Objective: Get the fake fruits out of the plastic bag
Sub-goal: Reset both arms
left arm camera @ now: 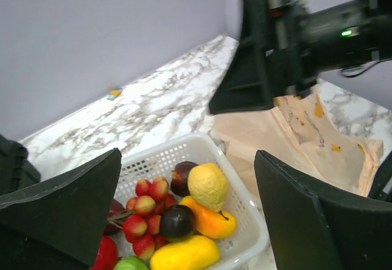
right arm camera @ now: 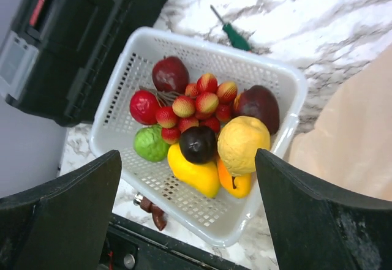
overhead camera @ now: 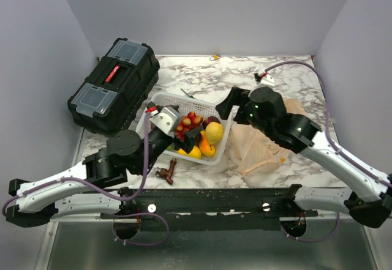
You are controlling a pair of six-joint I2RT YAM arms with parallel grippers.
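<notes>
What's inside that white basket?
In the white basket: fake fruits heaped together, among them a yellow lemon, a green fruit and a red berry cluster. Anything beneath the heap is hidden.

Two black-and-white arms (overhead camera: 343, 161), purple cables (overhead camera: 325, 101), green light (left arm camera: 350, 33), black wedge pincer fingers (right arm camera: 67, 215)

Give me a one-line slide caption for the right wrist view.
Open right gripper over the white basket of fake fruits; plastic bag at the frame's right edge.
</notes>
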